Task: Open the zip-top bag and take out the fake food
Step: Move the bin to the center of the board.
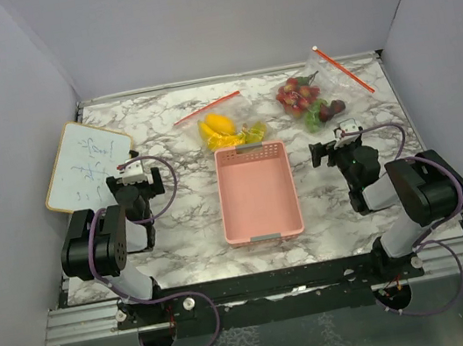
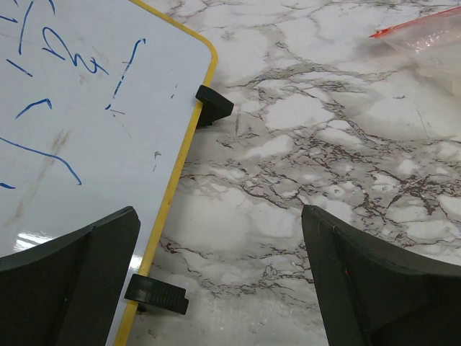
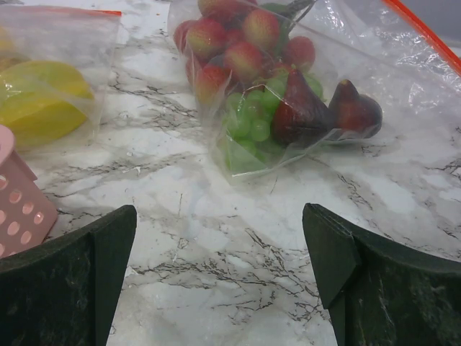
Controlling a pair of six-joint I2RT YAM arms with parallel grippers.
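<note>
Two clear zip-top bags with red zip strips lie at the back of the marble table. One bag (image 1: 222,126) holds yellow fake food (image 3: 43,97). The other bag (image 1: 311,93) holds red strawberries (image 3: 238,43), green grapes (image 3: 248,122) and dark purple pieces (image 3: 302,108). Both look closed. My left gripper (image 1: 136,185) hovers open over bare marble beside a whiteboard (image 2: 79,122), with nothing between its fingers. My right gripper (image 1: 338,148) is open too and stands a little short of the strawberry bag (image 3: 403,79), not touching it.
A pink slotted basket (image 1: 257,191) sits in the middle between the arms, its rim showing at the left of the right wrist view (image 3: 18,202). The yellow-framed whiteboard (image 1: 88,163) leans at the back left. Grey walls close in three sides.
</note>
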